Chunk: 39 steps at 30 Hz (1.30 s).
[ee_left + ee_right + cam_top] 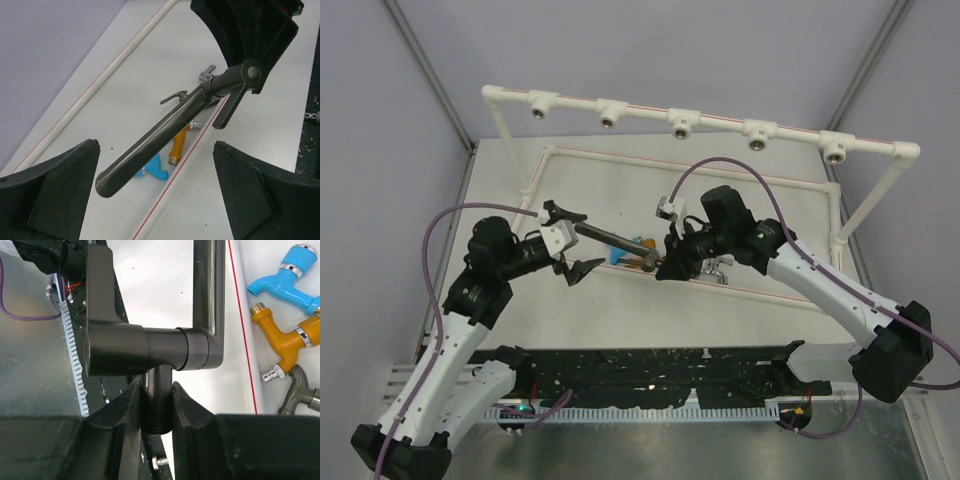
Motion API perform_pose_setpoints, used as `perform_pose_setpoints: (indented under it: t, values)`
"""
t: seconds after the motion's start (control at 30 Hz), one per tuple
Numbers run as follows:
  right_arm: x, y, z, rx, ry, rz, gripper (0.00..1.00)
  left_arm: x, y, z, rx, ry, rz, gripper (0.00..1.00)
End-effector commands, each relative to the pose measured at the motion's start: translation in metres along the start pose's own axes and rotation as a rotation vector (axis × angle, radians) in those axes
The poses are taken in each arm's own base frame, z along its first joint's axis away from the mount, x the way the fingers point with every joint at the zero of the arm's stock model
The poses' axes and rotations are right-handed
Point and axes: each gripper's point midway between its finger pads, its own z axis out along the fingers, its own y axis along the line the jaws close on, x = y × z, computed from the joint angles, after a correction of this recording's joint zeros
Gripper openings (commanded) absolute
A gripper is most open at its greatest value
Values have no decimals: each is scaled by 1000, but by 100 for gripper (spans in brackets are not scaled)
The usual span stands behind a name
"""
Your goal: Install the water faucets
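Landmark: white pipe frame [720, 122], standing on the table [570, 190], with an upper rail of five brass-lined sockets [680, 130] and a rectangle of base rails on the tabletop. Item: large dark-grey faucet [615, 237], held off the table in front of and below the socket rail, above the frame's near base rail. Long axis: the straight arm runs roughly along that near rail. Its open end points to the frame's left side and its valve body sits toward the middle. The threaded stem points toward the frame's right side, into the right gripper [156, 405], and the flat lever handle lies on the side away from the arm. Right gripper: fingers pressed tight on the threaded stem, one on each side. Left gripper [156, 147]: fingers spread wide with nothing held; the arm's open end sits between them, apart from both. Beneath the arm, just inside the frame's near base rail, lie the blue faucet [285, 275] and the orange faucet [285, 340], side by side. The small dark metal faucet [175, 96] and the chrome faucet [206, 72] lie farther along the same rail, toward the frame's right side. In the left wrist view the arm partly covers the blue and orange pair. All five sockets are unfilled.
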Motion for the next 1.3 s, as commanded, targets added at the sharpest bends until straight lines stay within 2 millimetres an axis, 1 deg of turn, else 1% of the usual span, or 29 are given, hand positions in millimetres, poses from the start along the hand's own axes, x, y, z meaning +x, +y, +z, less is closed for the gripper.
perform_pose_setpoints:
  t: [0.0,0.13,0.23,0.3,0.53,0.6,0.77,0.93,1.03,1.07,1.1,1.17,1.2,1.23,1.27]
  values:
    - [-33,15,-11,-47,-70,-87,5,-9,-9,16,110,-24,148,100]
    - [-34,22,-14,-75,-70,-93,5,-2,-27,29,225,-25,312,100]
    - [-36,28,-16,-105,-73,-92,5,0,-36,37,301,-47,374,99]
    - [-37,33,-17,-127,-77,-91,5,1,-41,44,340,-54,389,97]
    - [-42,43,-22,-164,-95,-110,5,16,-55,71,446,-26,356,91]
    - [-42,45,-23,-174,-94,-106,5,16,-59,75,466,-36,349,88]
    - [-42,49,-26,-183,-104,-106,5,18,-63,79,492,-46,336,75]
    - [-45,53,-26,-195,-120,-103,5,21,-67,83,509,-40,310,58]
    - [-45,54,-26,-195,-122,-99,5,22,-68,84,507,-30,295,45]
    - [-45,53,-26,-194,-123,-96,5,22,-68,84,503,-28,291,39]
    - [-45,53,-26,-191,-125,-95,5,20,-68,84,495,-27,279,30]
    - [-45,50,-25,-177,-129,-96,5,16,-64,85,457,-26,241,4]
    - [-45,49,-25,-169,-139,-104,9,15,-62,84,443,-26,222,0]
    - [-46,47,-26,-148,-149,-114,15,14,-61,83,427,-23,198,0]
    - [-46,45,-26,-137,-163,-130,27,12,-59,83,403,-18,161,0]
